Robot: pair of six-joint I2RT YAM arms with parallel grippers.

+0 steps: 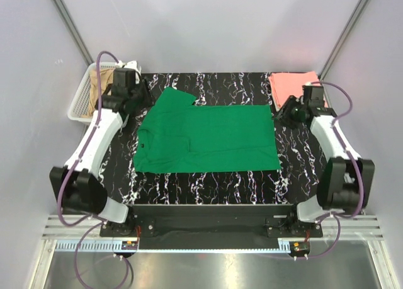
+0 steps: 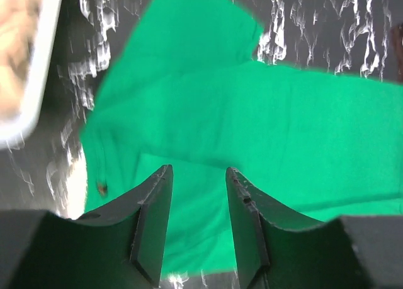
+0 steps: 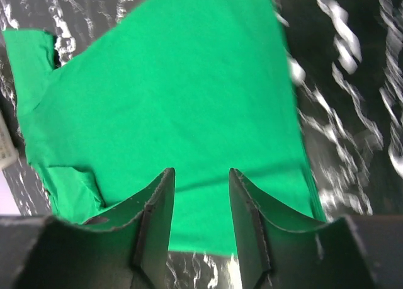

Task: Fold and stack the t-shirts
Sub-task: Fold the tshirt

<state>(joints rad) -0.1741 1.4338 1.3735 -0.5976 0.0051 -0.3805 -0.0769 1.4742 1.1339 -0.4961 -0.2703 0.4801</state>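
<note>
Bright green t-shirt dead centre on the black, white-veined marble-look worktop: soft matte cloth, lying flat and nearly rectangular, collar end to the left, one short sleeve poking out toward the far edge, a flap of cloth doubled in along the near-left side. Over in the far right corner sits the salmon pink t-shirt, a tidy folded square. Far left, the white plastic mesh basket with tan cloth showing inside. Now the jaws: the left jaws stand parted with a clear gap, dark wedge-shaped fingers hanging above the collar end of the green shirt, nothing between them. The right jaws are parted too, fingers over the shirt's hem end, gripping nothing. The left arm reaches up and forward along the left side, wrist by the basket; the right arm is bent inward, wrist just beside the pink shirt.
</note>
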